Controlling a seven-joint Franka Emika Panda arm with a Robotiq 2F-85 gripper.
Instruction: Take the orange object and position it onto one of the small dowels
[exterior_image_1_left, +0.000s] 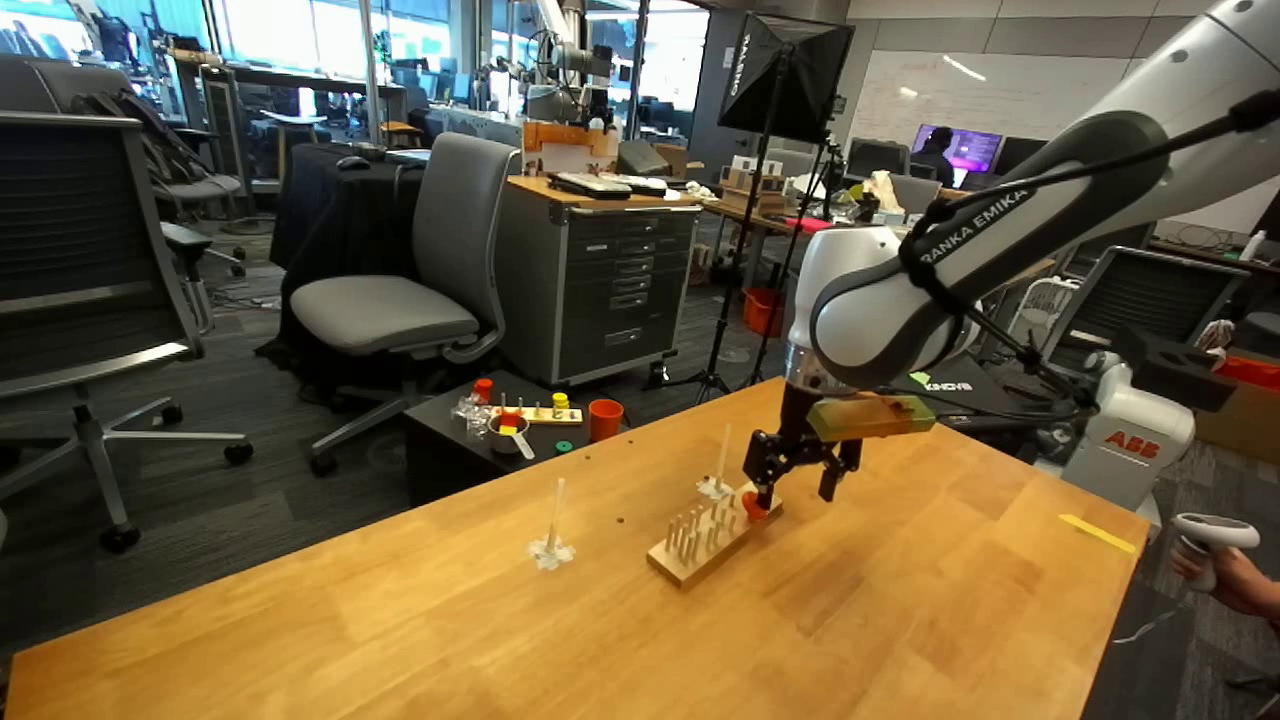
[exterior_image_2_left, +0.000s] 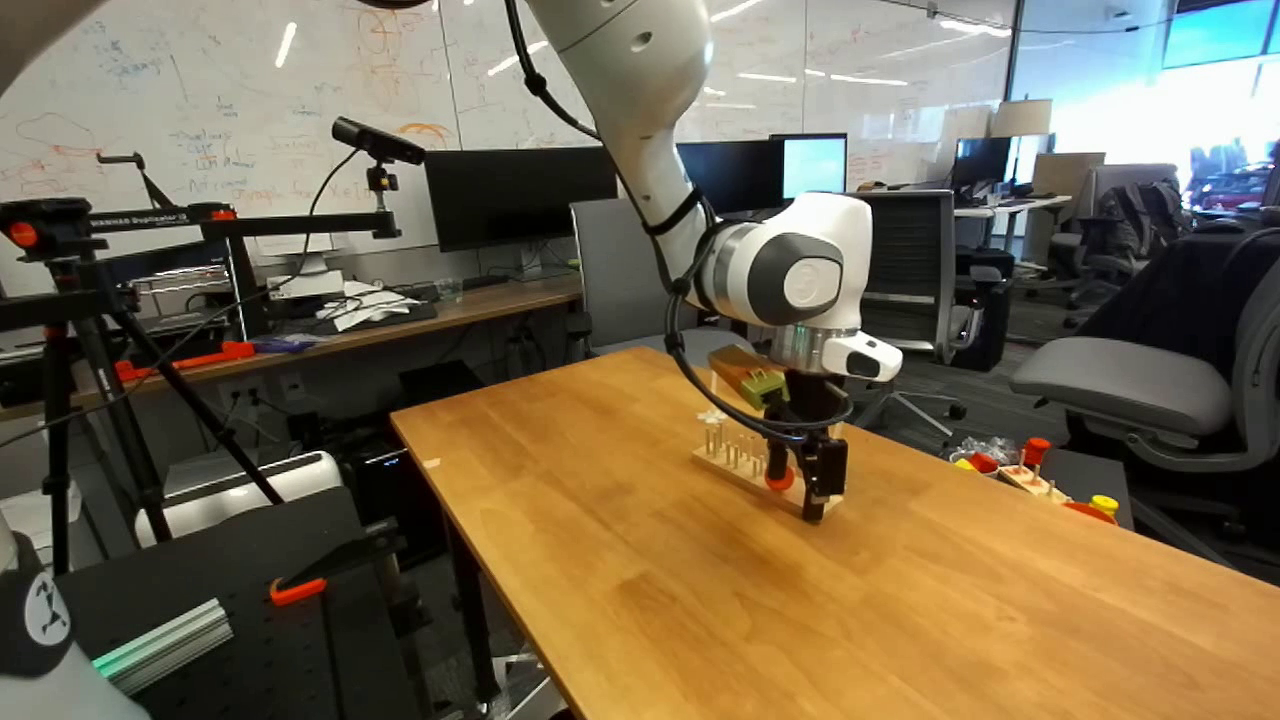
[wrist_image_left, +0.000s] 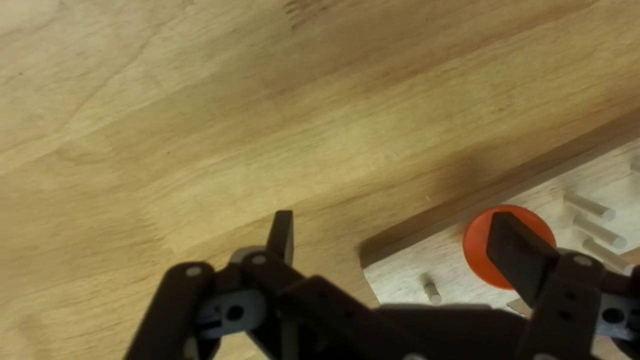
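Observation:
The orange object (wrist_image_left: 477, 245) is a round disc over the end part of the light-wood peg board; it also shows in both exterior views (exterior_image_1_left: 752, 507) (exterior_image_2_left: 784, 481). My gripper (wrist_image_left: 392, 215) is open above that end, also seen in both exterior views (exterior_image_1_left: 797, 495) (exterior_image_2_left: 798, 492). One finger overlaps the disc and hides its middle; the other finger is off the board, over bare table. I cannot tell whether the finger touches the disc or a peg passes through it. The small dowels (wrist_image_left: 590, 206) stand upright beside the disc and along the board (exterior_image_1_left: 690, 538). One lone peg (wrist_image_left: 433, 292) stands near the board's end.
Two taller thin rods stand on taped feet, one left of the board (exterior_image_1_left: 556, 515) and one just behind it (exterior_image_1_left: 723, 455). A low black side table (exterior_image_1_left: 450, 465) with cups and coloured pieces stands beyond the table edge. Yellow tape (exterior_image_1_left: 1097, 533) lies on the wooden table (exterior_image_1_left: 450, 640).

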